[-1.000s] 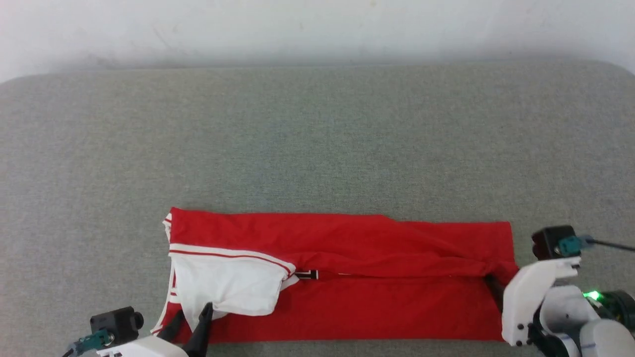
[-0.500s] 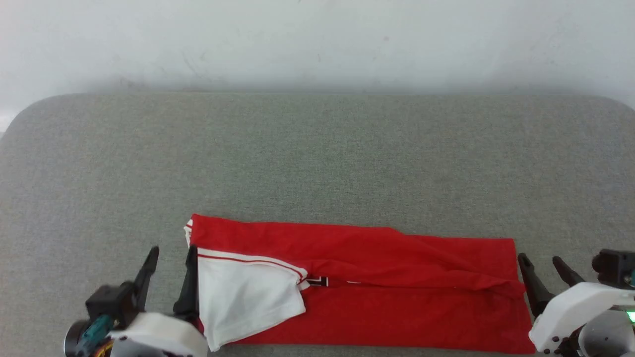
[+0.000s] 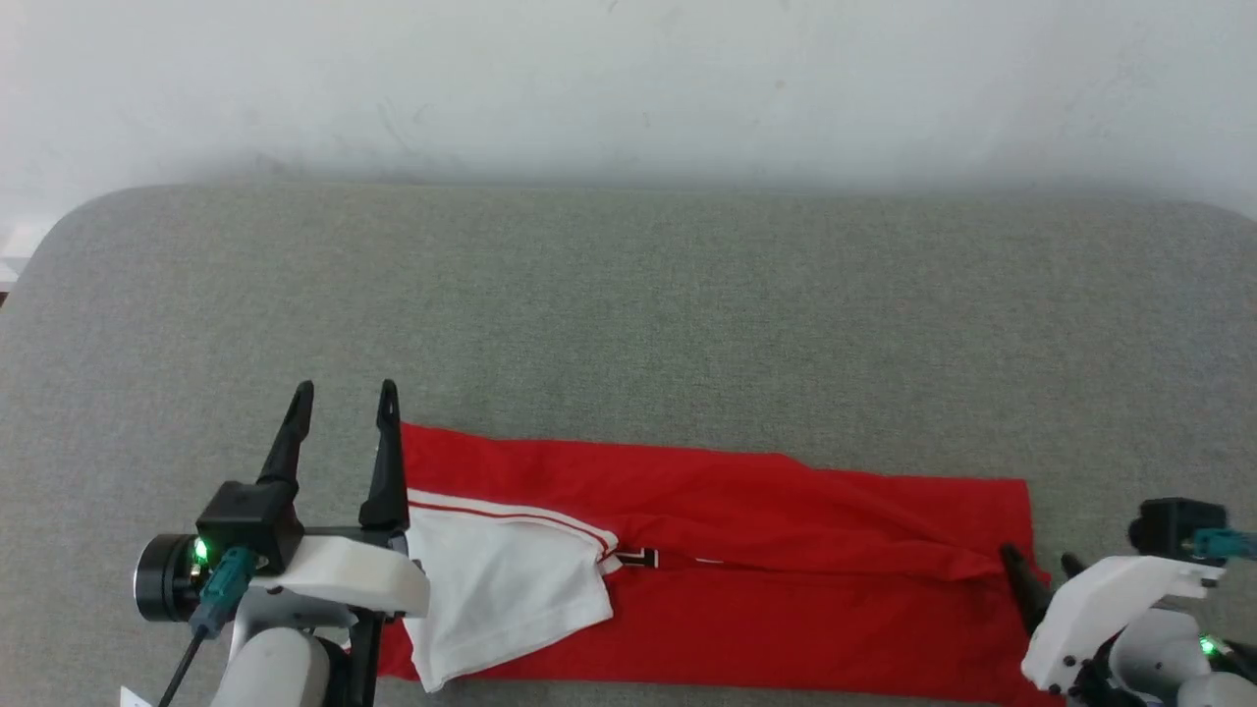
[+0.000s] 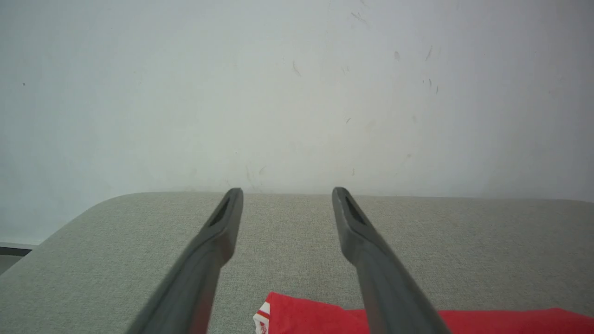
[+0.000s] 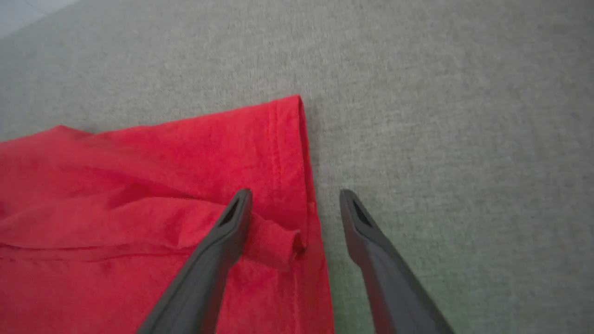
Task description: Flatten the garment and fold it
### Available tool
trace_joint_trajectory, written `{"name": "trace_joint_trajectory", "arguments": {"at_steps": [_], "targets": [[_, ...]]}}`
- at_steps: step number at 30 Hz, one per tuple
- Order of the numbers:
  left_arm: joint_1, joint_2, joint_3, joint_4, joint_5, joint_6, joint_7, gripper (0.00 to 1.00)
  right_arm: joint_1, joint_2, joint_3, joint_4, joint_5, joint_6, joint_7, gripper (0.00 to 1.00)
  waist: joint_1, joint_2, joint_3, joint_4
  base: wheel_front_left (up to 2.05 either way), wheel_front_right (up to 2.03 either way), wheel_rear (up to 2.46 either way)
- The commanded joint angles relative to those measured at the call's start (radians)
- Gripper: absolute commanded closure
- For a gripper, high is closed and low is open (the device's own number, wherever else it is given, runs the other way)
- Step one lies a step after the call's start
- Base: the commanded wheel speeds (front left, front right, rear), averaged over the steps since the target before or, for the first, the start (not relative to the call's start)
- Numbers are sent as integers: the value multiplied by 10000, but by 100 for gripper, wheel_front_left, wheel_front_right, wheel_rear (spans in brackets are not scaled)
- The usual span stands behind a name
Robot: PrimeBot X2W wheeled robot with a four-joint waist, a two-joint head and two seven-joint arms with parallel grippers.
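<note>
1. Grey woven padded surface [image 3: 628,314]: it fills the middle and lower part of the head view. Its rounded corners show at the upper left and upper right of the frame.
2. Pale wall [image 3: 628,79]: it runs across the top of the head view behind the surface. In the left wrist view you see faint scuff marks on it.
3. The garment [image 3: 766,599]: it is red and lies on the surface as a long horizontal band across the lower part of the head view. It reaches from the lower left to the lower right. A rumpled fold ridge runs along its length, ending in a small rolled tuck near the right hem.
4. White sleeve [image 3: 501,599]: it lies on top of the garment's left end, toward the lower left of the frame. Its loose corner points down toward the bottom edge.
5. Red-and-white striped trim [image 3: 511,516]: it borders the sleeve's upper edge.
6. Black white-edged lettering [image 3: 643,558]: you can see a small scrap of it peeking from under the fold, just right of the sleeve.
7. Left gripper [image 3: 347,386]: it is at the lower left of the head view with its fingers [image 4: 218,232] spread wide and nothing between them. One finger lies over the garment's left edge and the other over bare surface. Neither touches.
8. Right gripper [image 3: 1037,556]: it is at the lower right of the head view with its fingers [image 5: 222,241] spread wide and gripping nothing. In the right wrist view one finger sits over the rolled tuck. The other is over bare surface just beyond the hem.
</note>
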Motion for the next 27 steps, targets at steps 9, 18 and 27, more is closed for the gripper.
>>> {"name": "trace_joint_trajectory", "arguments": {"at_steps": [9,18,27], "targets": [[14,-604,687,359,704,-699,-46,0,-449,29,245,918,-532,-7,1817,0,0,0,31,-50,0,0,0],[45,-1029,1172,502,1088,-1154,-47,0,-600,29,552,977,-493,-7,2745,100,0,0,93,-48,0,0,0],[167,-1248,1542,605,1380,-1461,-47,0,-416,29,-712,370,-1352,-7,2026,100,0,0,30,-102,0,0,0]]}}
